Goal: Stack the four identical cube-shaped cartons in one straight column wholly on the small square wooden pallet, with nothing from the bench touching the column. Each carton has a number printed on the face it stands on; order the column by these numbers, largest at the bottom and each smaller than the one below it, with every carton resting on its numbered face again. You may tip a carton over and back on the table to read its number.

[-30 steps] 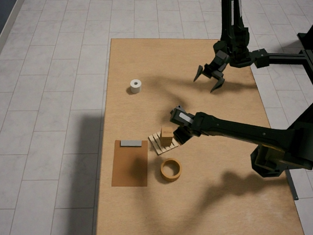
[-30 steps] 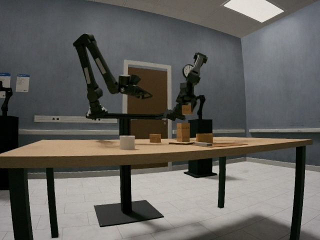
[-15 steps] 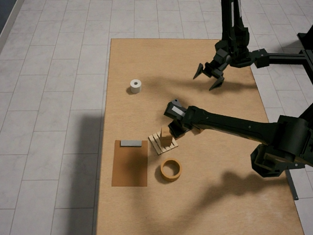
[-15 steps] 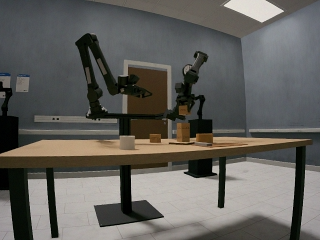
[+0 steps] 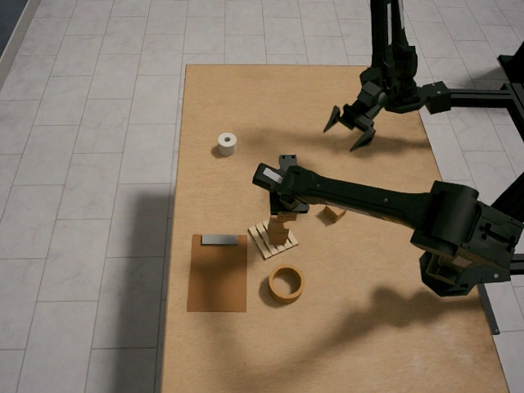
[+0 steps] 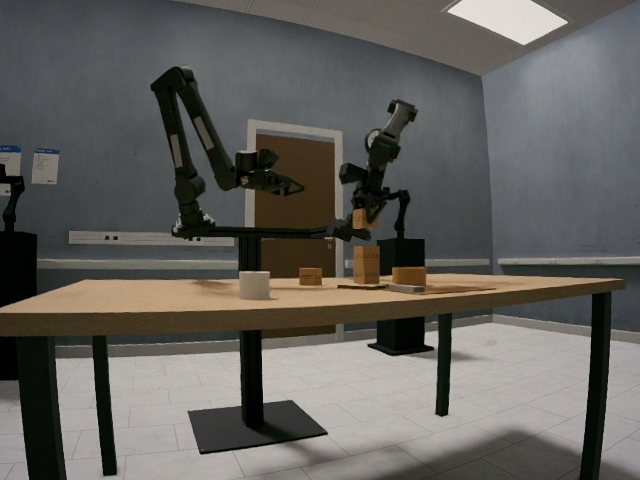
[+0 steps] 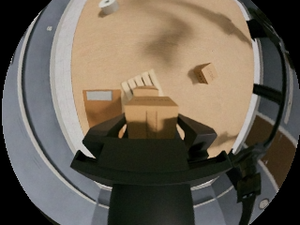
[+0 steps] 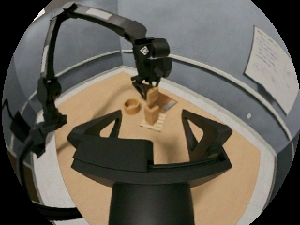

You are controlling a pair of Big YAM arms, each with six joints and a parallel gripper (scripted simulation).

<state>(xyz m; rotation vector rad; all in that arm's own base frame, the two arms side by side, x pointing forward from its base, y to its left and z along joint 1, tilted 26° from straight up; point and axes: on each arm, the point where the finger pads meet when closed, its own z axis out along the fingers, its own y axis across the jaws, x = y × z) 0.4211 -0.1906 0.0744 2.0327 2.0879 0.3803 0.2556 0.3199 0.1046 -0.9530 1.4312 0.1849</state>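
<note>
Above the two-carton column on the pallet, the nearer left arm's half-open fingers grip the third carton; the right arm's fingers stand wide, gripping nothing.

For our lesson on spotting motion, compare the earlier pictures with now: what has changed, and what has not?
The left gripper, its fingers shut on a carton, has moved in over the two-carton column. Nothing was newly grasped or released. The column, the loose carton and the open right gripper look unchanged.
</note>
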